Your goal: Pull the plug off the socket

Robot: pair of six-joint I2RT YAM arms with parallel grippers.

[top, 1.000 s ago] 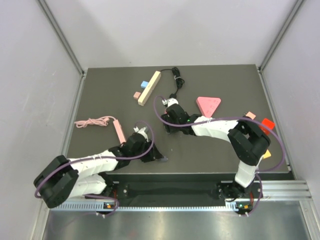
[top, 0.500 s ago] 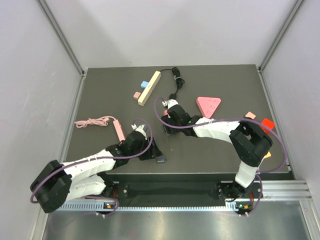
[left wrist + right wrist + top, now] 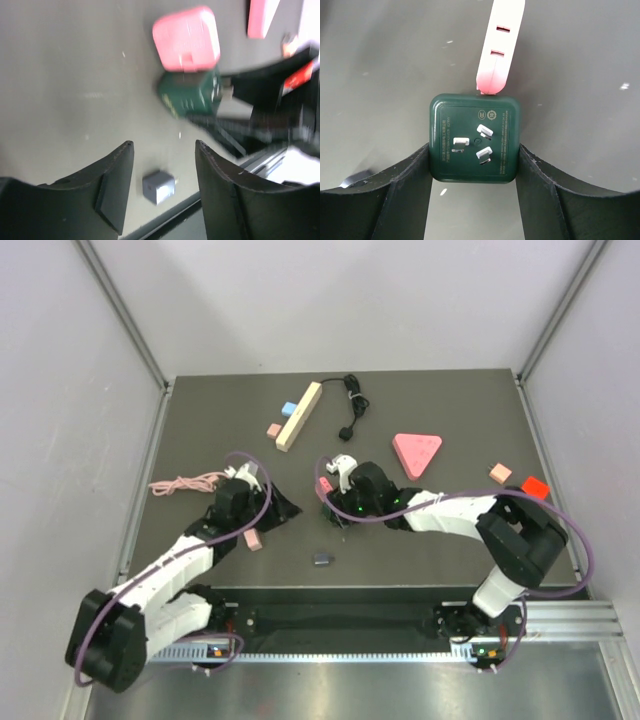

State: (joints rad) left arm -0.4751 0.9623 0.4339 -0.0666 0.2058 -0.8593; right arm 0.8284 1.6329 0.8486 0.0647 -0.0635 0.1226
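1. Right pincer [image 3: 474, 149]: pinching a green socket block [image 3: 475, 137] by two opposite sides. The block's metal prongs face the wrist camera.
2. Pink bar [image 3: 499, 45]: slotted, meeting the far edge of the socket block.
3. Left pincer [image 3: 164, 145]: spread, holding nothing, low over the counter [image 3: 200, 420] to the left of the right pincer.
4. Grey plug [image 3: 322, 559]: free of the socket block, lying loose on the counter near the front edge, between the two arms.
5. Pink cord [image 3: 185, 483]: bunched at the counter's left side, just beside the left arm.
6. Wooden bar [image 3: 298, 416]: at the back, with a small blue block [image 3: 288, 409] just beside it.
7. Black cable [image 3: 350, 405]: coiled to the right of the wooden bar.
8. Pink triangle [image 3: 416, 450]: on the right half, well apart from both pincers.
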